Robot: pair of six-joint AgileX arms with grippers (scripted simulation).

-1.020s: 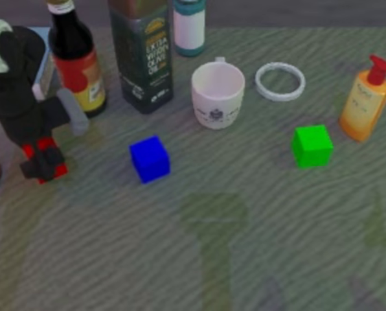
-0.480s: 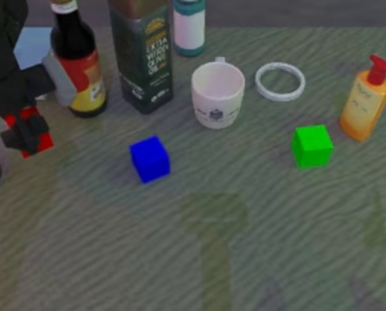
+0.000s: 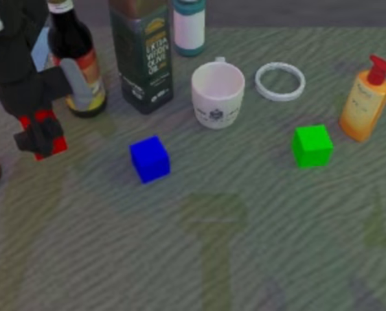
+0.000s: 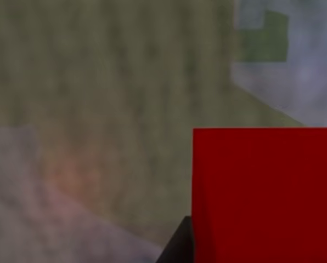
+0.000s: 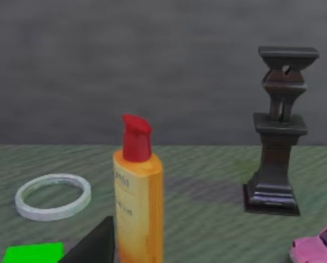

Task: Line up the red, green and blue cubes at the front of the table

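Note:
My left gripper (image 3: 41, 134) hangs at the table's left side, near the sauce bottle, shut on the red cube (image 3: 57, 144). In the left wrist view the red cube (image 4: 265, 194) fills the near corner beside one dark fingertip (image 4: 177, 246). The blue cube (image 3: 149, 158) rests on the table (image 3: 199, 246) left of centre. To the right sits the green cube (image 3: 311, 145), also at the edge of the right wrist view (image 5: 33, 252). My right arm is outside the top view; one of its fingertips (image 5: 95, 246) shows, set wide, with nothing held.
Along the back stand a dark sauce bottle (image 3: 76, 58), an olive oil bottle (image 3: 141, 55), a teal-capped can (image 3: 190, 26), a white mug (image 3: 217, 94), a white ring (image 3: 280, 81) and an orange pump bottle (image 3: 366, 100). A dark statuette (image 5: 278, 131) and pink toy car (image 5: 320, 246) lie beyond.
My left gripper carried the red cube toward the back and left, then shifted slightly right. The blue and green cubes have not moved.

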